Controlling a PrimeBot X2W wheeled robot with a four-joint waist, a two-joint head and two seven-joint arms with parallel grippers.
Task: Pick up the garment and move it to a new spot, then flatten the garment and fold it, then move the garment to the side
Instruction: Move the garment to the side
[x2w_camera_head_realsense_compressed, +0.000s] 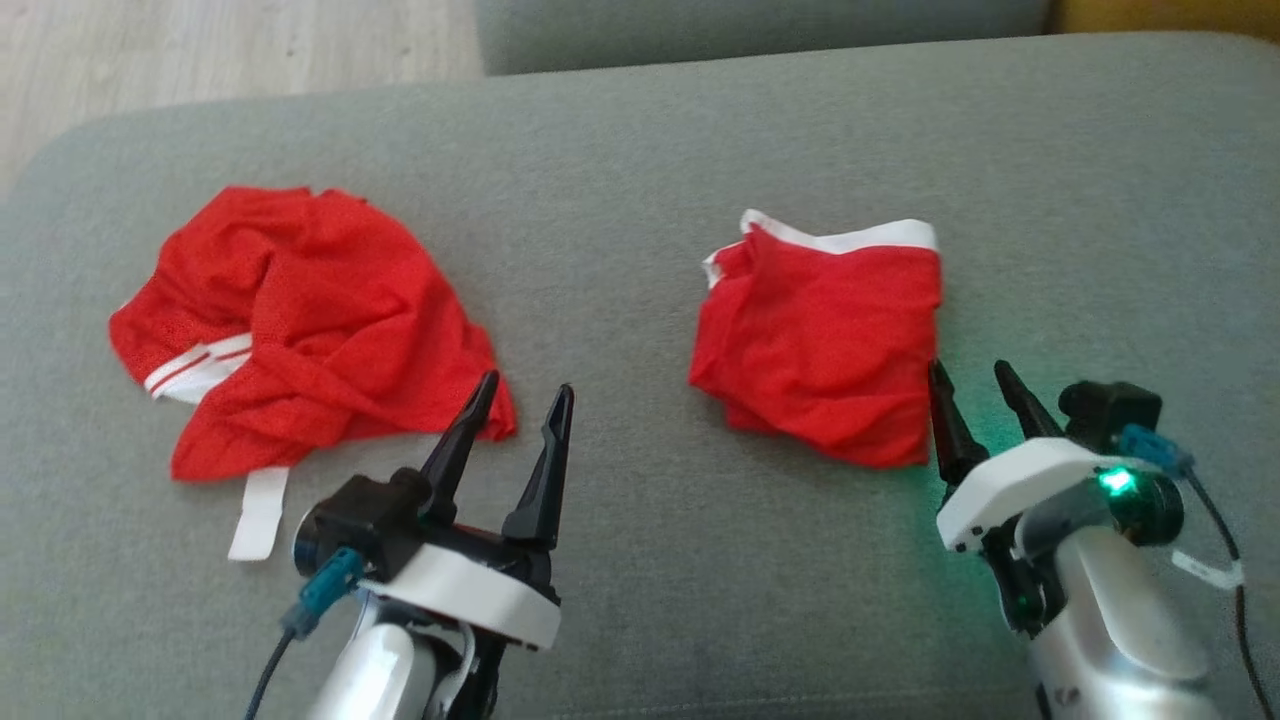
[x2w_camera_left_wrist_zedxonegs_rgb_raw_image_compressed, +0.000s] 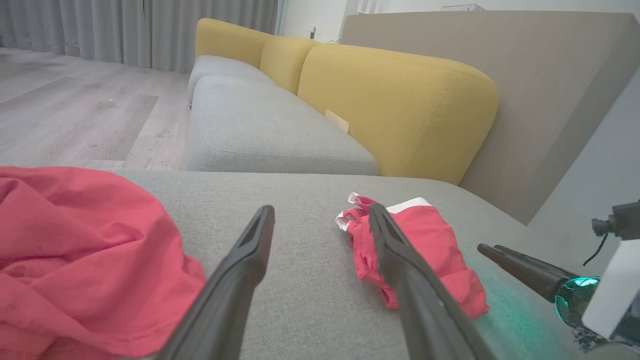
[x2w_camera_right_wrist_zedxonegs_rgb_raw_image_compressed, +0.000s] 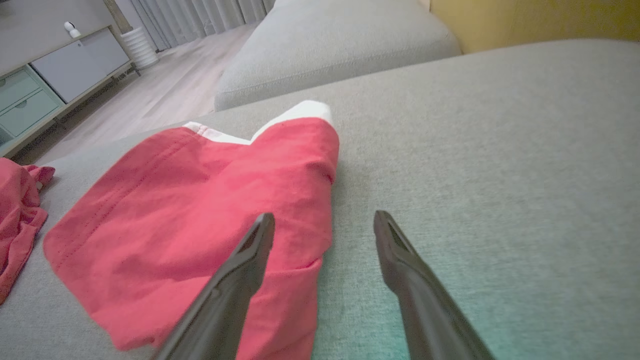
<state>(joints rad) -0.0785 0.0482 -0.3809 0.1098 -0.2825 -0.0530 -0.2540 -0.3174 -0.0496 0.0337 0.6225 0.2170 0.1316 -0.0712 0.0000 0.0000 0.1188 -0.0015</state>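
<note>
Left gripper (x2w_camera_head_realsense_compressed: 528, 382) wide, empty, near crumpled red garment (x2w_camera_head_realsense_compressed: 300, 320); right gripper (x2w_camera_head_realsense_compressed: 968, 366) wide, empty, just beside folded red garment (x2w_camera_head_realsense_compressed: 820, 340).

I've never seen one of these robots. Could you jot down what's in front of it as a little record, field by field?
Surface: grey sofa cushion
Left side: crumpled red garment, white strap trailing
Right side: folded red garment, white band on far edge
Left gripper: open, empty, near the crumpled garment
Right gripper: open, empty, at the folded garment's right edge
Behind: yellow backrest
</note>
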